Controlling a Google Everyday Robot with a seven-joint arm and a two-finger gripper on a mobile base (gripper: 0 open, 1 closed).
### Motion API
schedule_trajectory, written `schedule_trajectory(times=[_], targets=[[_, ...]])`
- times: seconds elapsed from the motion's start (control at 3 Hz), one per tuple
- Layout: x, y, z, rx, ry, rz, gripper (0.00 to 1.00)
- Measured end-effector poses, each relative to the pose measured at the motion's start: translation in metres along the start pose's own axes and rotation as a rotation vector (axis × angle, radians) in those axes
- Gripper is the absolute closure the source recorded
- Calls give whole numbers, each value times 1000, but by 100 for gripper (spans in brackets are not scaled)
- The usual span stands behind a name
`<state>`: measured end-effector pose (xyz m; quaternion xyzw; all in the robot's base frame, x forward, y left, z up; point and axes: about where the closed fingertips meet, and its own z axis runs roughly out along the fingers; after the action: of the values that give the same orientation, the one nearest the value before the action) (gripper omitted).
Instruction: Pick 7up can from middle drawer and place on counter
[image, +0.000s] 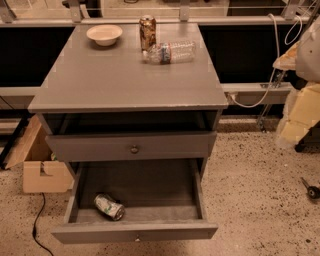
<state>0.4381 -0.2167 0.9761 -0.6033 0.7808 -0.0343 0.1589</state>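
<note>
Grey worktop (125, 75) carries bowl (104, 34), brown can (147, 31), toppled bottle (170, 52). Below, the middle drawer (135, 231) sits open, 7up can (109, 207) lying front-left, label unreadable. The gripper is partly in shot at the right edge.

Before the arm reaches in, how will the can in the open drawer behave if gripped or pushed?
The can lies on its side, so a nudge would probably roll it. It looks dented, so likely empty, light, easily crushed. The gripper is partly in view at the right edge.
</note>
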Motion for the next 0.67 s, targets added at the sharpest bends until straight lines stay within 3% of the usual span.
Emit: schedule_trajectory(times=[0.33,0.67], targets=[[0,0,0,0,0,0,0],[-3,4,27,-5,-25,31,0]])
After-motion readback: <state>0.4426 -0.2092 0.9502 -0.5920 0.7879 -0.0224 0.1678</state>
